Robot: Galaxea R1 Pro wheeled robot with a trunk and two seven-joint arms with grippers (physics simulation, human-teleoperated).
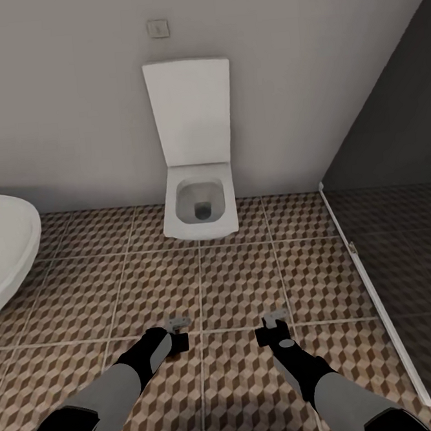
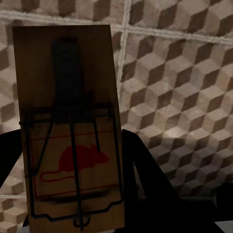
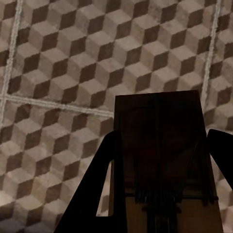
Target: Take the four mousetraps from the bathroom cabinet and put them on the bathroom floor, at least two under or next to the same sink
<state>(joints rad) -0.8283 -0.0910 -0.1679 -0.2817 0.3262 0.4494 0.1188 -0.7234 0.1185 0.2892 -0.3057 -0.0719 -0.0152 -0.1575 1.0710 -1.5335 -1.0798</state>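
My left gripper (image 1: 176, 338) is shut on a mousetrap (image 2: 70, 131), a tan board with a black spring bar and a red mouse print. The board stands up along one dark finger (image 2: 145, 184). My right gripper (image 1: 267, 333) is shut on a second mousetrap (image 3: 160, 160), which lies in shadow between its two dark fingers (image 3: 92, 194). Both grippers hang low over the cube-patterned bathroom floor (image 1: 233, 279), side by side and about a tile apart. In the head view each trap shows as a small grey sliver at a gripper tip (image 1: 179, 322). The cabinet is out of view.
A white square toilet (image 1: 198, 204) with its lid up stands against the far wall, straight ahead. The rim of a white oval bathroom sink juts in at the left. A dark glass shower partition (image 1: 398, 227) with a white floor rail runs along the right.
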